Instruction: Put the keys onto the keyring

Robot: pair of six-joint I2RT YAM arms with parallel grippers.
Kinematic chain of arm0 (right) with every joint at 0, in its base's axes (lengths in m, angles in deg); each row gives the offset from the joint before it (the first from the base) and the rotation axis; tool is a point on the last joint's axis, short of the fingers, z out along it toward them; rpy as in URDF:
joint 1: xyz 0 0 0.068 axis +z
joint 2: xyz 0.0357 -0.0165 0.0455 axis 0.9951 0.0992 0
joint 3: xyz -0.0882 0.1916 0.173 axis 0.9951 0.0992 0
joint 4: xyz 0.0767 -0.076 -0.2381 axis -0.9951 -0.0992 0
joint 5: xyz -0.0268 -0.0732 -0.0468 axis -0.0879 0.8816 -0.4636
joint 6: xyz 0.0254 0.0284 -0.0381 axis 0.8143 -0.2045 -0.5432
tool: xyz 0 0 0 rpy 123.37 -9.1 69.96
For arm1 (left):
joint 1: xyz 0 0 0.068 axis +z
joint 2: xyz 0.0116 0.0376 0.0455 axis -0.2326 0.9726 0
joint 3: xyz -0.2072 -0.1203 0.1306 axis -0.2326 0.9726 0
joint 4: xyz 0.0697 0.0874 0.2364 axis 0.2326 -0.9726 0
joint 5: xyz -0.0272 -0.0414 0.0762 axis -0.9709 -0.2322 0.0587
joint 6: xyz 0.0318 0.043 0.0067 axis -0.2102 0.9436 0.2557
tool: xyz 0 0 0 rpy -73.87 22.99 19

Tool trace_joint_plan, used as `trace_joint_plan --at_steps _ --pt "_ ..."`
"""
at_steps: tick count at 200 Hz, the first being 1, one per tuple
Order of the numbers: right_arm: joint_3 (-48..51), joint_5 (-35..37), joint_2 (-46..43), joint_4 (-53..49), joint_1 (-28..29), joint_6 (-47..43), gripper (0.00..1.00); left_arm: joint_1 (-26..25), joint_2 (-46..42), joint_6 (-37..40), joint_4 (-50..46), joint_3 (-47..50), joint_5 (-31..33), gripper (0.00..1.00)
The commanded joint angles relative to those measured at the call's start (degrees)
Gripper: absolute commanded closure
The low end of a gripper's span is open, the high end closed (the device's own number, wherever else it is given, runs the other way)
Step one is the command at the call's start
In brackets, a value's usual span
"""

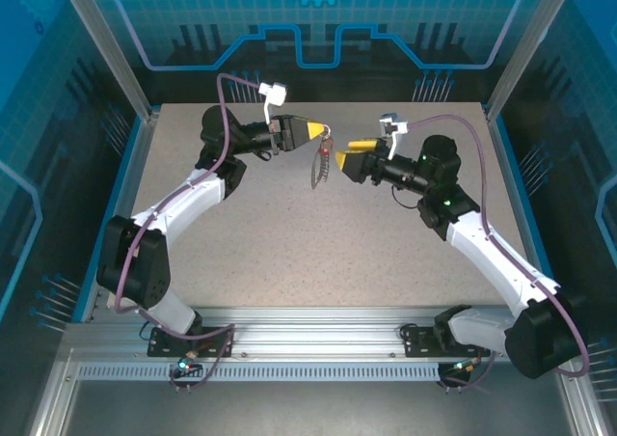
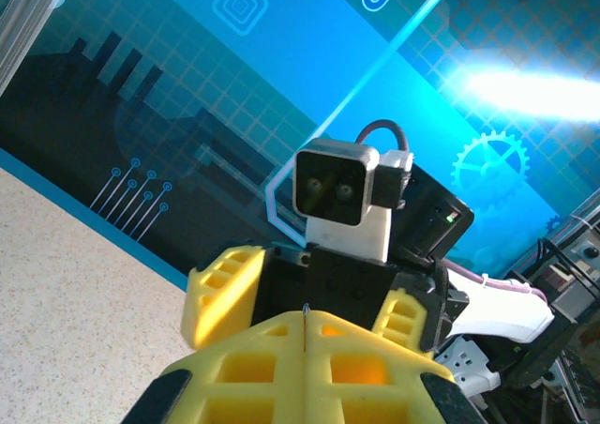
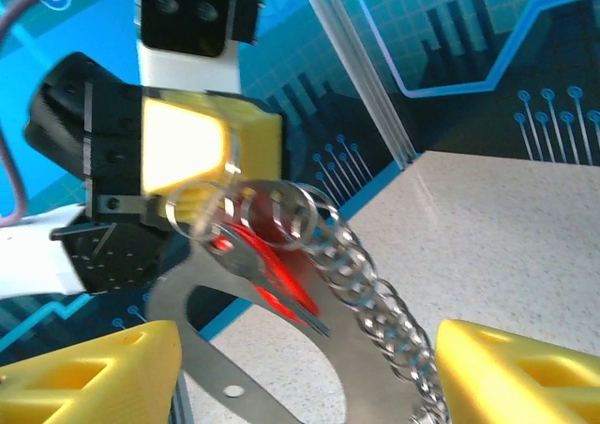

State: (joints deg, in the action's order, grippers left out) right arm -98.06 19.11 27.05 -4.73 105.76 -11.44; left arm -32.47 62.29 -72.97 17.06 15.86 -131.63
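Above the middle of the table my left gripper (image 1: pixel 321 127) is shut on the top of the keyring (image 1: pixel 317 171), which hangs below it. In the right wrist view the silver split ring (image 3: pixel 202 204) sits at the left gripper's yellow fingertips (image 3: pixel 187 143). From it hang the red-headed key (image 3: pixel 277 269), a silvery chain (image 3: pixel 380 307) and the flat grey oval loop (image 3: pixel 202 349). My right gripper (image 3: pixel 309 382) is open, its fingers still short of the loop and chain, touching neither. In the left wrist view a thin metal edge (image 2: pixel 307 319) shows between the shut fingers.
The speckled tabletop (image 1: pixel 318 253) lies bare below both arms. Blue panel walls (image 1: pixel 318 31) and metal posts (image 1: pixel 106 50) close in the back and sides. The right arm's wrist camera (image 2: pixel 336 185) faces the left gripper at close range.
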Motion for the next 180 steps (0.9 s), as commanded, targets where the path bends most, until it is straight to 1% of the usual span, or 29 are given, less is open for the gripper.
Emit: trace_joint_plan --at_steps 1,67,106,138,180 --pt "-3.12 -3.57 0.77 2.81 0.70 -0.94 0.28 -0.40 0.08 -0.71 2.36 -0.20 -0.93 1.00" --pt "-6.43 -5.75 5.20 4.10 1.70 -0.59 0.33 -0.40 0.39 -1.78 3.35 -0.60 -1.01 1.00" --pt "-7.23 -7.32 6.42 4.32 2.24 -0.72 0.42 -0.40 0.61 -2.11 3.68 -0.73 -1.01 1.00" --pt "-6.94 -8.72 6.53 4.35 2.51 -0.85 0.57 -0.40 0.87 -2.44 4.19 -0.89 -0.99 1.00" --pt "-7.04 -10.04 6.64 4.08 2.80 -1.28 0.84 -0.40 1.31 -3.07 4.98 -0.95 -0.93 1.00"
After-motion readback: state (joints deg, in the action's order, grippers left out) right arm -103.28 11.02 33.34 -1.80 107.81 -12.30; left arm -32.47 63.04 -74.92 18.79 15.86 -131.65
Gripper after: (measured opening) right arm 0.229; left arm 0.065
